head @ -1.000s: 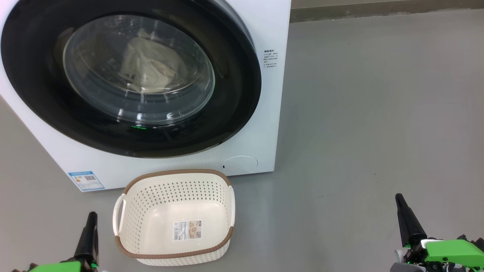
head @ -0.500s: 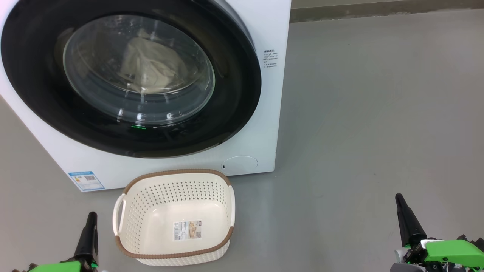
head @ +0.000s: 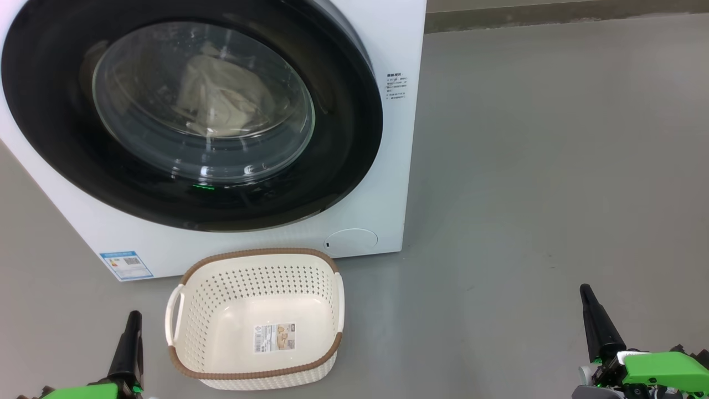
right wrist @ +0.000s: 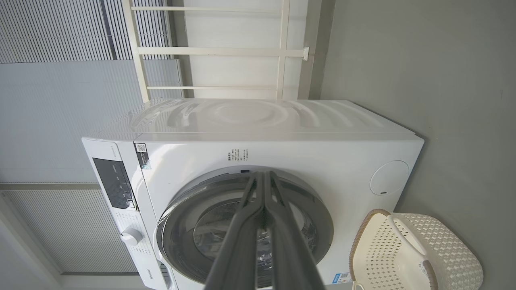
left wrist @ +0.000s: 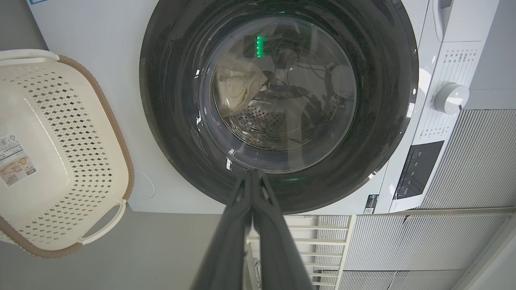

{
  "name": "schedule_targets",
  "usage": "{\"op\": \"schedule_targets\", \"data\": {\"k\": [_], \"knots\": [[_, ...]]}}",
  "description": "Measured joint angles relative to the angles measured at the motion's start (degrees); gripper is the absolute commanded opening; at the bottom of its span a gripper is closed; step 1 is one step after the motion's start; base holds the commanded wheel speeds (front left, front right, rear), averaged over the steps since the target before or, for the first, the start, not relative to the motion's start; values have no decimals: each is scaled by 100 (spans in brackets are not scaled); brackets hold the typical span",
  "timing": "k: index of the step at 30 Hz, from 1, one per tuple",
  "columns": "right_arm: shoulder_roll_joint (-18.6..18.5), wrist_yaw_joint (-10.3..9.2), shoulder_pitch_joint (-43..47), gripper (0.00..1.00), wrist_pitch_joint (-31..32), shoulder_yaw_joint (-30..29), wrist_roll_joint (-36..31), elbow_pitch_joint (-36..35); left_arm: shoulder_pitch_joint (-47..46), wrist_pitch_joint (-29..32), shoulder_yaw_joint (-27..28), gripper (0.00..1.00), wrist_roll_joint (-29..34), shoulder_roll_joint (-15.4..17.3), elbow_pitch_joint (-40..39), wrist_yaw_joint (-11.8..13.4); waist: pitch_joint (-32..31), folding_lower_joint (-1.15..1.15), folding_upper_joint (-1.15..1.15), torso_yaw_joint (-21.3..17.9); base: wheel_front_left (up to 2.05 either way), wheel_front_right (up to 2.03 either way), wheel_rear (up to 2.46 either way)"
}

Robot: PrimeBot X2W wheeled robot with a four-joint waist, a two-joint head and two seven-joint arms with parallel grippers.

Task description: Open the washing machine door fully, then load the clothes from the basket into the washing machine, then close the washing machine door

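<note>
The left gripper [head: 134, 318] and right gripper [head: 585, 291], dark fingers pinched closed, sit at seven and five o'clock. Beside the left: cream perforated plastic basket [head: 249, 285]. At eleven, white boxy washing machine [head: 400, 44], black-rimmed round door [head: 343, 138] closed over seemingly pale clothes [head: 216, 100].

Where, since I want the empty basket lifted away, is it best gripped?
By its white left handle, from above on the robot's left. The basket stands upright on the floor, and that handle loops out from the perforated wall, leaving a gap for a finger. It lies nearest the left pincer, shut now, which would have to open first.
</note>
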Motion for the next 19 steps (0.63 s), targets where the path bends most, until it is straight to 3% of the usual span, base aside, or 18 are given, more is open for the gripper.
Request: {"op": "schedule_targets", "data": {"k": [19], "knots": [[8,0,-1,0,41,-22,-8,0,0,42,16,0,2,-8,1,0,0,0,0,0,0,0,0]]}}
